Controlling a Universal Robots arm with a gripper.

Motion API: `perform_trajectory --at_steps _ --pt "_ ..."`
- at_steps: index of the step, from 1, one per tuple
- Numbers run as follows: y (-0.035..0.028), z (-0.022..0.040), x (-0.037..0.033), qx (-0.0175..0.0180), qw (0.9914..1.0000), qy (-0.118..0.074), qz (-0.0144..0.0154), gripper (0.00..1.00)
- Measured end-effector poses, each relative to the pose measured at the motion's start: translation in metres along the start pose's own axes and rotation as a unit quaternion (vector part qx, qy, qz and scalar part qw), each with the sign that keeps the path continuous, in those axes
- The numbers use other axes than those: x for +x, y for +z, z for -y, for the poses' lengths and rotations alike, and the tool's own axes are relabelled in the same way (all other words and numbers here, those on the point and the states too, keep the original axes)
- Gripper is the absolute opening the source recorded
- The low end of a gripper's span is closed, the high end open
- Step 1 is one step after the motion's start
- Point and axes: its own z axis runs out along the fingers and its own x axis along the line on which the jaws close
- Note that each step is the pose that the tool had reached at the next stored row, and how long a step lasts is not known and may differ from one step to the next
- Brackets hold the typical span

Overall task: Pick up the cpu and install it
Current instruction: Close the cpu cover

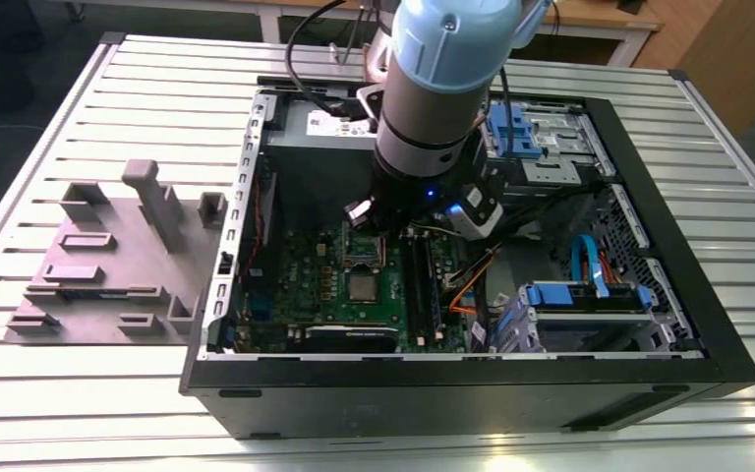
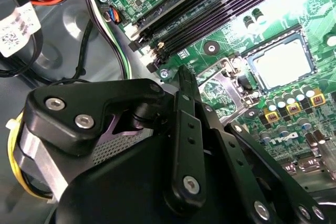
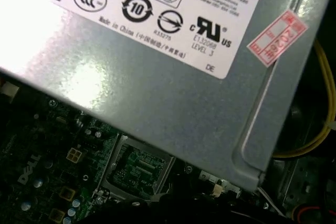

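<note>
Item: my gripper, low over motherboard; fully closed, holding nothing. Nearby: cpu, lying flat. Handling, I judge: square, level, gentle contact.

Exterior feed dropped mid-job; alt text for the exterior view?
A light-blue robot arm reaches into an open black computer case on a slatted metal table, its end low over the green motherboard. The small silvery square cpu lies on that board near the arm's end. A grey moulded fixture sits at the exterior view's left.
</note>
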Motion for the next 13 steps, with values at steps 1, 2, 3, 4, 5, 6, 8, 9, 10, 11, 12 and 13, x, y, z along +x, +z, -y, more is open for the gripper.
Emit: perform_trajectory --at_steps 1,2,3,4,5,6,8,9,10,11,12,13 --pt "0.0010 0.0001 0.0000 0.0000 1.00000 0.000 0.0000 0.10" --pt "0.0016 0.0002 0.0001 0.0000 1.00000 0.000 -0.0001 0.10" --pt "0.0015 0.0003 0.0001 0.0000 1.00000 0.000 -0.0001 0.10" --pt "0.0016 0.0003 0.0001 0.0001 1.00000 0.000 -0.0002 0.10" --pt "0.0016 0.0003 0.0001 0.0001 1.00000 0.000 -0.0002 0.10" --pt "0.0017 0.0003 0.0001 0.0000 1.00000 0.000 -0.0001 0.10" --pt "0.0018 0.0002 0.0001 0.0002 1.00000 0.000 -0.0004 0.10" --pt "0.0018 0.0002 0.0001 0.0002 1.00000 0.000 -0.0004 0.10" --pt "0.0019 0.0001 0.0005 0.0003 1.00000 0.001 -0.0003 0.10" --pt "0.0019 -0.0001 0.0008 0.0003 1.00000 0.001 -0.0003 0.10" --pt "0.0019 -0.0001 0.0009 0.0003 1.00000 0.001 -0.0003 0.10" --pt "0.0018 -0.0001 0.0009 0.0005 1.00000 0.001 -0.0004 0.10"
